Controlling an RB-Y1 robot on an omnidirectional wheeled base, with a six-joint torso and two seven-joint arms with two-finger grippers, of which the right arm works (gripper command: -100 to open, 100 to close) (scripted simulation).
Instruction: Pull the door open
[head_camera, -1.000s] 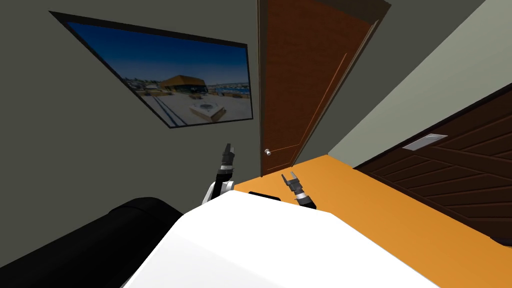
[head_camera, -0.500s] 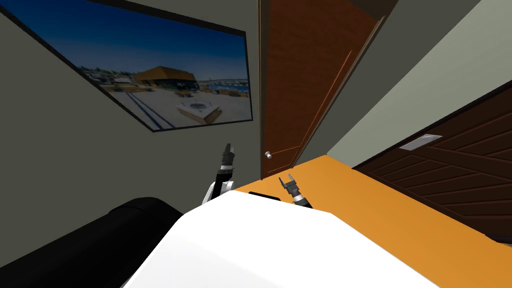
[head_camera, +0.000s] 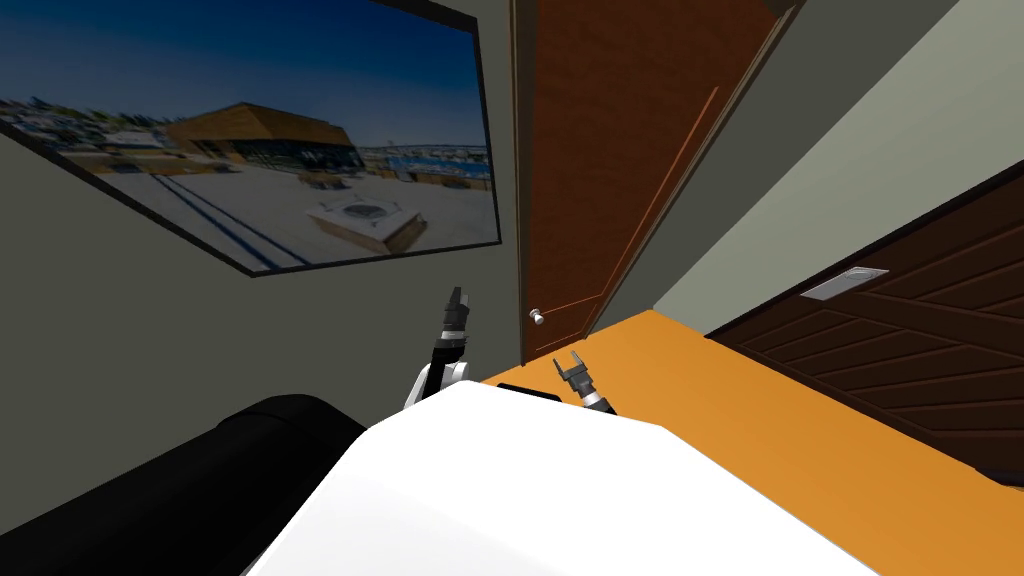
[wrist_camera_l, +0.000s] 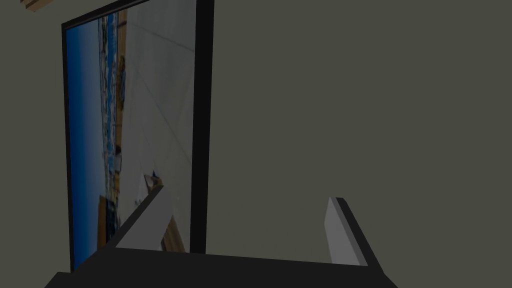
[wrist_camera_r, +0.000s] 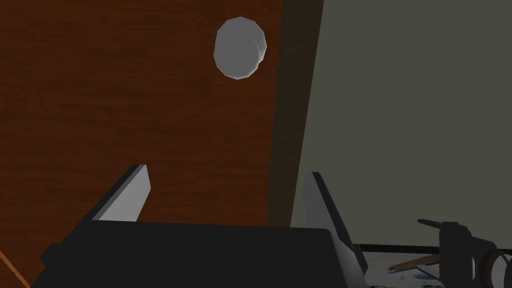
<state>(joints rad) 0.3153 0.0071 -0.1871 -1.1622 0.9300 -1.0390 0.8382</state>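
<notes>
jaws spread on the right gripper (wrist_camera_r: 226, 171), low centre of the head frame; left gripper (wrist_camera_l: 246, 194) raised just left of it, jaws spread too. ahead, round grey knob (wrist_camera_r: 240, 47), untouched, at the left edge of the brown door (head_camera: 610, 150) climbing to top centre.

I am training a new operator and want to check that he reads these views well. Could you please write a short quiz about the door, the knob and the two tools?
1. True or false: the right tool is shut on the knob.
2. Where on the door is the knob? A. in its middle; B. near its edge, beside the grey wall; C. at its top corner.
3. Fill the gap: the left tool is ___ and holds nothing.
Key: 1 false: it is open, and the knob lies ahead of it, untouched. 2 B. 3 open.
</notes>
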